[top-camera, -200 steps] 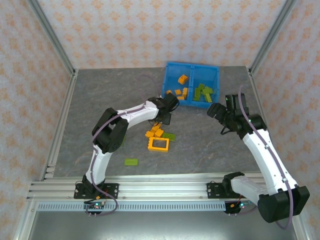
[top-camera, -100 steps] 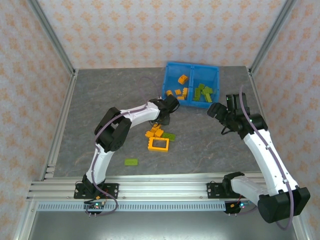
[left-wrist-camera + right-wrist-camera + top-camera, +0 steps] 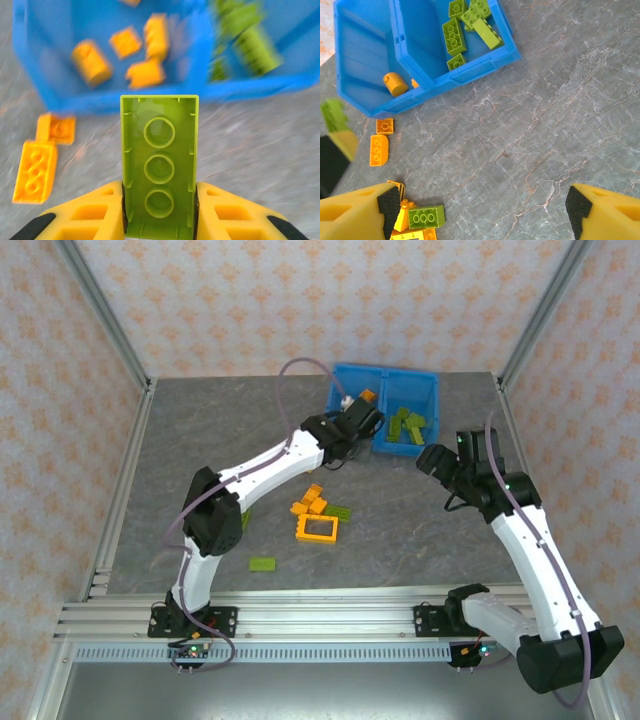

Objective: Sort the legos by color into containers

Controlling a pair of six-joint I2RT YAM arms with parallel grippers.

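Note:
My left gripper (image 3: 159, 216) is shut on a lime green brick (image 3: 159, 165), hollow underside toward the camera. In the top view this gripper (image 3: 363, 421) hangs over the near side of the blue bin (image 3: 385, 368), above its left compartment. That compartment holds orange bricks (image 3: 90, 62); the right one holds green bricks (image 3: 454, 35). My right gripper (image 3: 484, 207) stands open over bare table, right of the bin's front corner (image 3: 441, 462). On the table lie an orange frame (image 3: 317, 529), an orange cluster (image 3: 310, 504) and green bricks (image 3: 339, 511) (image 3: 263, 564).
Two orange bricks (image 3: 35, 170) (image 3: 57, 127) lie on the table just outside the bin's front left corner. The grey table (image 3: 420, 530) is walled by metal rails and patterned panels. Bare surface stretches right of the loose pile, under my right arm.
My left gripper has risen from beside the loose pile and swung back toward the bin, carrying the green brick. The right arm has barely moved.

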